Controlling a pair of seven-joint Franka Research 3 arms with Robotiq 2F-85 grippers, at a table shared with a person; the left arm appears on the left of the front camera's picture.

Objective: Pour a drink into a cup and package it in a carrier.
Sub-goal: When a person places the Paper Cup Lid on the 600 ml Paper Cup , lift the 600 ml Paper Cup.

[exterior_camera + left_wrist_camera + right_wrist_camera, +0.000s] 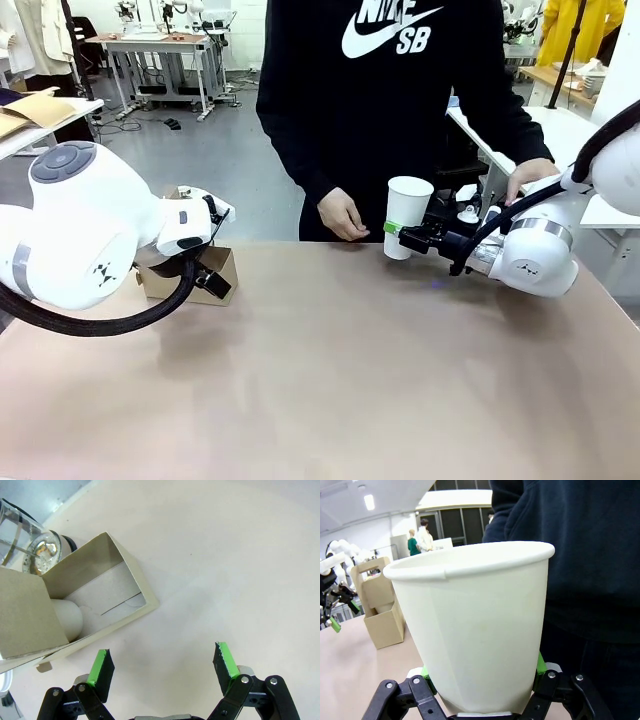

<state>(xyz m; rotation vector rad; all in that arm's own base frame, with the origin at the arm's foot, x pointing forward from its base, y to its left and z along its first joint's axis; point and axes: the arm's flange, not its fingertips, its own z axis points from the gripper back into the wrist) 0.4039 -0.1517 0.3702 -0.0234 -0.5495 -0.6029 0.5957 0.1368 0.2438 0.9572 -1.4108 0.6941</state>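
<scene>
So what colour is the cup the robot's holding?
The cup is plain white, clearest in the right wrist view.

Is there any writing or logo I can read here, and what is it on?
"SB": white print beneath a swoosh on the person's black sweatshirt.
"NIKE" above it: letter tops cut off by the picture's edge.
No print visible on the white cup or the brown carrier.
</scene>
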